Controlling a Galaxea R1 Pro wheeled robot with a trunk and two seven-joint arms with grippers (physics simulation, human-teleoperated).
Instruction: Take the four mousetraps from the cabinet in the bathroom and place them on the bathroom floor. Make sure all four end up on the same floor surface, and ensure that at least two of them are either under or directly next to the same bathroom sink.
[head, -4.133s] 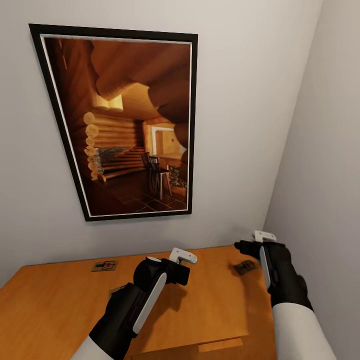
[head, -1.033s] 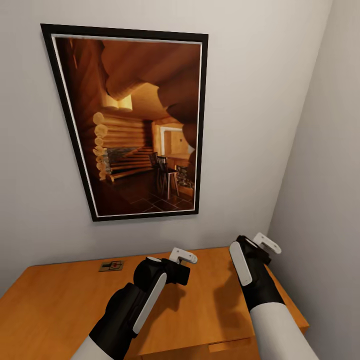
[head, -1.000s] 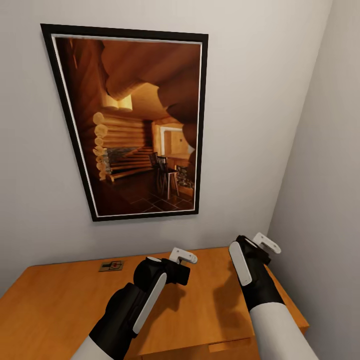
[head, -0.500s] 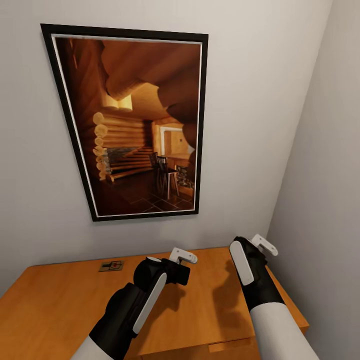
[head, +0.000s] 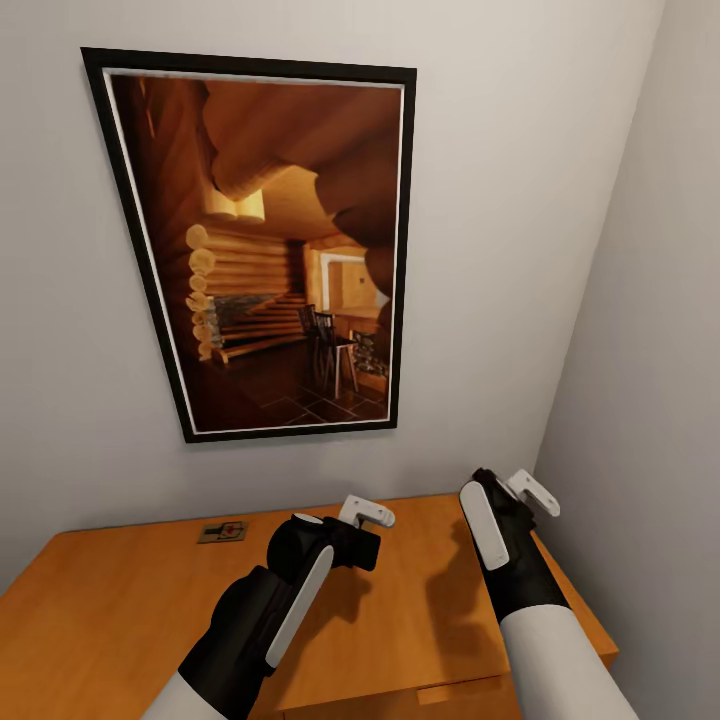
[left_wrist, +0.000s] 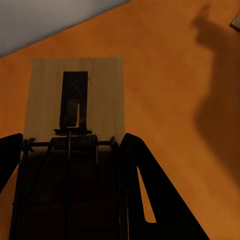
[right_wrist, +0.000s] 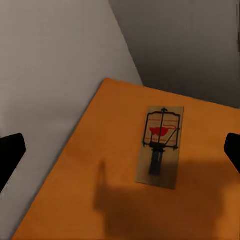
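The orange-brown cabinet (head: 120, 600) shows its flat top below me. One mousetrap (head: 222, 532) lies on it by the back wall. My left gripper (head: 365, 518) hovers over the middle of the top. In the left wrist view its fingers (left_wrist: 135, 170) are shut on the side edges of a second mousetrap (left_wrist: 75, 95). My right gripper (head: 528, 492) is open above the cabinet's right end. A third mousetrap (right_wrist: 160, 147), red spot up, lies flat on the wood below it near the corner of the walls. In the head view my right forearm hides it.
A large black-framed picture (head: 260, 240) of a log cabin hangs on the back wall above the cabinet. The grey side wall (head: 650, 400) stands close beside my right arm. A drawer handle (head: 460, 690) shows at the cabinet's front edge.
Four seconds ago the view sat differently and the right-end trap showed beside my right gripper. Over the last second the right gripper only shifted slightly. The left arm is still.
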